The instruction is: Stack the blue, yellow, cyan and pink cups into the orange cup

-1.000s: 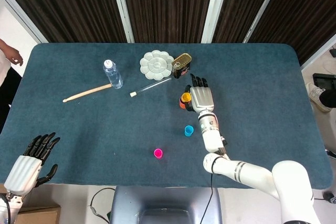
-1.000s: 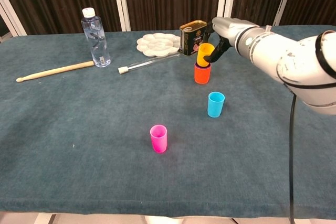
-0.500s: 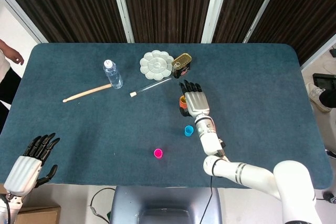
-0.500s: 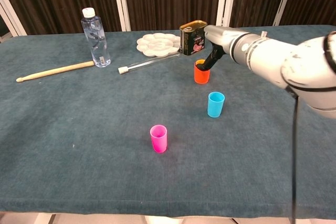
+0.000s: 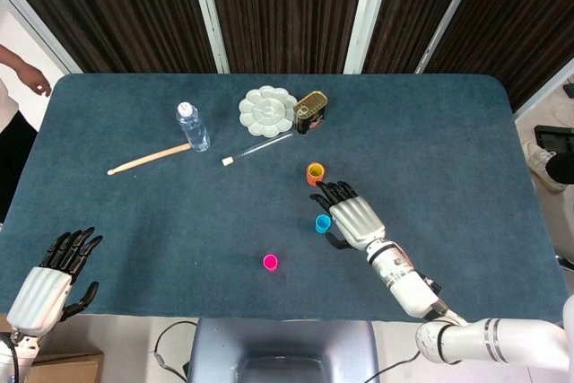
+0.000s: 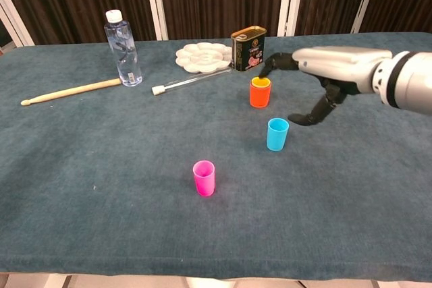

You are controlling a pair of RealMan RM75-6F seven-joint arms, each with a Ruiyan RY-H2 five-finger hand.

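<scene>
Two hands: both mine, neither one holding anything.
Counter (image 5: 448, 132): blue-green cloth, carrying everything named below.
Right hand (image 5: 355, 219): hovering with fingers spread, just beside the cyan cup, thumb hanging down toward it.
Left hand (image 5: 52, 277): off the counter's near left corner, fingers apart.
Orange cup (image 6: 259, 95): upright near the tin (image 6: 248, 48); the yellow cup (image 6: 260, 83) sits nested inside; I can't make out a blue one.
Cyan cup (image 6: 277, 134): upright, alone.
Pink cup (image 6: 204, 178): upright, nearest the counter's front edge, well apart.
</scene>
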